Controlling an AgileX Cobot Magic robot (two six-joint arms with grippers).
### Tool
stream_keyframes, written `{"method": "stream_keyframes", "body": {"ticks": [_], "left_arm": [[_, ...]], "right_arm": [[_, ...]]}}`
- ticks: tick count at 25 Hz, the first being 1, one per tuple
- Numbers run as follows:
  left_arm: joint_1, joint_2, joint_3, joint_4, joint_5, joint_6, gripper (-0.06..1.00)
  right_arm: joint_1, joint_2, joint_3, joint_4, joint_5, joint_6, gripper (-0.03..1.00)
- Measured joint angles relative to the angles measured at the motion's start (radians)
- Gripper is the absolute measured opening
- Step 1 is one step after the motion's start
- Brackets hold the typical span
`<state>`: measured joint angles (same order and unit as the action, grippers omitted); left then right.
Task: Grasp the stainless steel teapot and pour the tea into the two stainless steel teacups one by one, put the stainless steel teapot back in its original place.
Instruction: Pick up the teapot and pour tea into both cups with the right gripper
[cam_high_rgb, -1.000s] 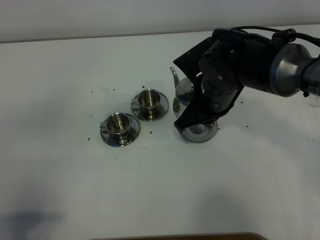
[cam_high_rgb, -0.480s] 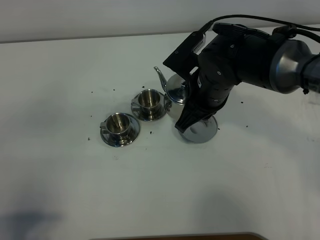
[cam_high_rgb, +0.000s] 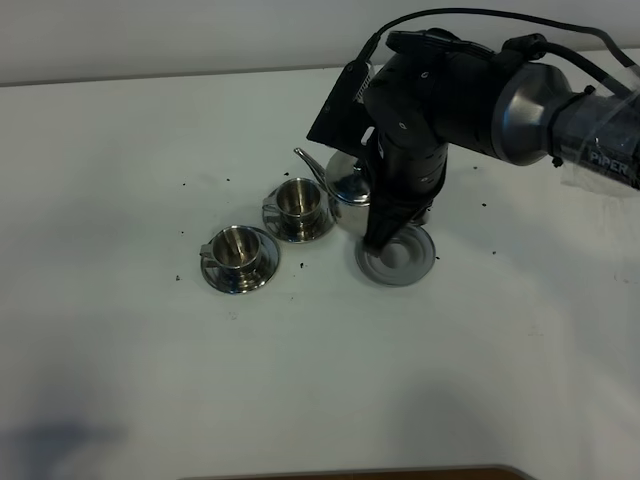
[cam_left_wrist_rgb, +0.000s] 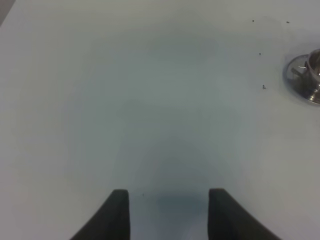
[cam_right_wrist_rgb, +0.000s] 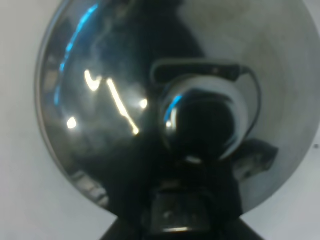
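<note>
Since a second ago the shiny rounded stainless steel teapot (cam_high_rgb: 348, 188), already up off its round steel base disc (cam_high_rgb: 408, 264), has swung left, its thin spout now pointing out near the farther small steel teacup (cam_high_rgb: 298, 199). The nearer small steel teacup (cam_high_rgb: 238, 247) sits apart on its saucer (cam_high_rgb: 262, 272). From the high camera I see the right gripper (cam_high_rgb: 386, 214) clenched at the pot's handle side, the arm hiding the handle itself. Its wrist camera gives me only the pot's mirror-bright dome, filling the picture. Only the left wrist camera shows the left gripper (cam_left_wrist_rgb: 169, 214), fingers spread apart over the white table (cam_left_wrist_rgb: 150, 75), one teacup just in at the edge.
</note>
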<state>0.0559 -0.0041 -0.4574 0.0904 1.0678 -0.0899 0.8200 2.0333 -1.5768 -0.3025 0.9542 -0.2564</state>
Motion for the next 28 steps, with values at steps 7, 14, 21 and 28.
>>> {"method": "stream_keyframes", "body": {"ticks": [7,14,21,28], "left_arm": [[0.000,0.000,0.000,0.000,0.000,0.000,0.43],[0.000,0.000,0.000,0.000,0.000,0.000,0.43],[0.000,0.000,0.000,0.000,0.000,0.000,0.43],[0.000,0.000,0.000,0.000,0.000,-0.001,0.43]], "right_arm": [[0.000,0.000,0.000,-0.060,0.008,-0.132,0.19],[0.028,0.021,-0.002,-0.160,-0.009,-0.175,0.19],[0.049,0.045,-0.005,-0.218,-0.014,-0.170,0.19],[0.050,0.047,-0.005,-0.278,-0.016,-0.170,0.19]]}}
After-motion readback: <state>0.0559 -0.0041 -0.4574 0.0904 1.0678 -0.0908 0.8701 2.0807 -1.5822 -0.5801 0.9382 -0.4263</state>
